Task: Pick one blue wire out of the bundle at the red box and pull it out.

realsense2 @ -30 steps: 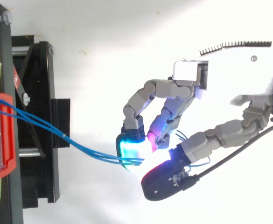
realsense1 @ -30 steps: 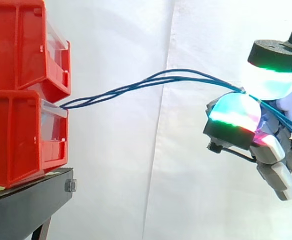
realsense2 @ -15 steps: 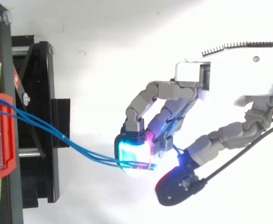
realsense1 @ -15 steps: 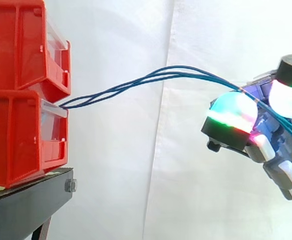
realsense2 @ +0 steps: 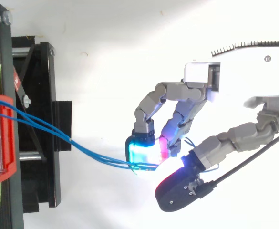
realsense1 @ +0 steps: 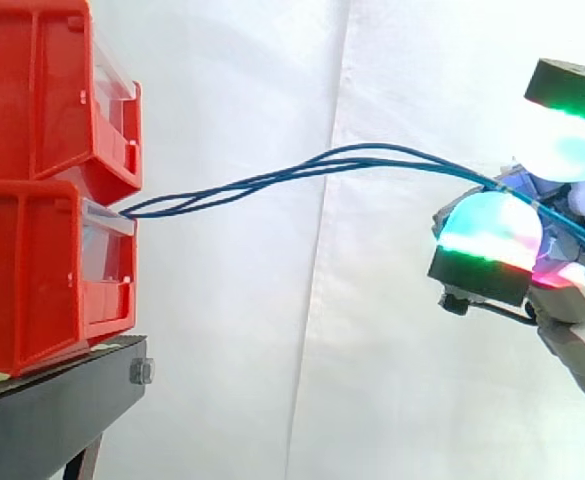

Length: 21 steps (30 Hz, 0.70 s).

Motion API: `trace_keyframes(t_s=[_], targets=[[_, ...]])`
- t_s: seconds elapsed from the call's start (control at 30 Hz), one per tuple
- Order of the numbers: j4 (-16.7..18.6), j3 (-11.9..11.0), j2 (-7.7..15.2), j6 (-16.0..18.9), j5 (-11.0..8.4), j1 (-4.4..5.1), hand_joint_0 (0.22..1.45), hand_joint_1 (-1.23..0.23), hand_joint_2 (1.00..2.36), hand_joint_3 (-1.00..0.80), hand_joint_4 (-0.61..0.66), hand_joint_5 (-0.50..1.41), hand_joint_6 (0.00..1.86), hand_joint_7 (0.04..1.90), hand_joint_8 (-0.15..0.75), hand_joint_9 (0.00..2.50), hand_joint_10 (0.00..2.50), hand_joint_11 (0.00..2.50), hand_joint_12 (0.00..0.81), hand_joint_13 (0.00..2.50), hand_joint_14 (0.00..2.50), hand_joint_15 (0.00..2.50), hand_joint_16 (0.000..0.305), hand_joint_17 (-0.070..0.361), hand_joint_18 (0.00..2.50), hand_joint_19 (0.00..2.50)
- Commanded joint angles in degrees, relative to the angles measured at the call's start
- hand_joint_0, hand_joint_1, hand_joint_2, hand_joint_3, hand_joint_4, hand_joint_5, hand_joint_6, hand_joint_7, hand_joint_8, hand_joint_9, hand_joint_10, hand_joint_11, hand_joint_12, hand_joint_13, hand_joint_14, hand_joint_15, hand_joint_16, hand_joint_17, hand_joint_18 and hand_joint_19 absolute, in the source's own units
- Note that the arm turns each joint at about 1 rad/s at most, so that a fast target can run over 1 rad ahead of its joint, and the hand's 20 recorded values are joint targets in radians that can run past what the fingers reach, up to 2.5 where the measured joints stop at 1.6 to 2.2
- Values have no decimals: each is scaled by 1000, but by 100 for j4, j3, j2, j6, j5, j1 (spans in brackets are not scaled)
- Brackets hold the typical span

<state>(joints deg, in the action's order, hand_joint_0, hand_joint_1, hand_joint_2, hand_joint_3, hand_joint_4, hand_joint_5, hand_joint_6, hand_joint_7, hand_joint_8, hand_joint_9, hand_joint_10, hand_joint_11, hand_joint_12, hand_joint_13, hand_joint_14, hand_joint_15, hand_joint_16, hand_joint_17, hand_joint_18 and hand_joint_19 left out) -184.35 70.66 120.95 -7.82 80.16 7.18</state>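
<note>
Closest to me, the hand (realsense2: 239, 86) hangs out in open air, well apart from the boxes. The blue wires (realsense1: 262, 179) run right up to it and pass across it. It has them clamped between its finger and thumb pads. Several strands arrive there together, not one.

From the hand the bundle arcs up, then sags toward the lower red box (realsense1: 32, 270). It disappears at that box's front lip, just under the upper red box (realsense1: 22, 90). Near the boxes the strands twist around each other; nearer the hand they fan apart a little.

So I'd say the separating is best done at the hand's end, where the strands lie side by side. Take one strand alone and let the others drop. Then draw it straight back along its own line, slowly. A sideways tug looks likely to drag the whole bundle, or shift the boxes on the black stand (realsense1: 52, 400). Behind everything hangs the white curtain (realsense1: 272, 350).
</note>
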Motion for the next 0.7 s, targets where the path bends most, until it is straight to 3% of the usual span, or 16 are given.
trace_keyframes(t_s=[0.0,0.27,0.33,0.47,0.67], targets=[[-31,0,-2,0,0,-7,607,-732,1006,-416,114,-166,952,883,333,1087,10,691,428,990,18,590,55,123,858,527],[-31,0,-10,0,0,-15,687,-808,1016,-259,12,-158,971,990,342,1094,12,707,420,1020,19,587,53,118,925,512],[-31,0,-10,0,0,-24,735,-837,1015,-286,-51,-164,984,966,337,1080,12,739,415,1025,20,593,51,115,941,499],[-40,0,-46,0,0,-24,800,-873,1014,-316,-33,-178,995,1050,320,1067,11,772,406,1022,20,593,49,110,929,506],[-198,0,-125,9,9,-42,849,-832,1005,-440,-97,-219,1010,884,234,1029,9,743,384,1010,18,589,46,104,920,511]])
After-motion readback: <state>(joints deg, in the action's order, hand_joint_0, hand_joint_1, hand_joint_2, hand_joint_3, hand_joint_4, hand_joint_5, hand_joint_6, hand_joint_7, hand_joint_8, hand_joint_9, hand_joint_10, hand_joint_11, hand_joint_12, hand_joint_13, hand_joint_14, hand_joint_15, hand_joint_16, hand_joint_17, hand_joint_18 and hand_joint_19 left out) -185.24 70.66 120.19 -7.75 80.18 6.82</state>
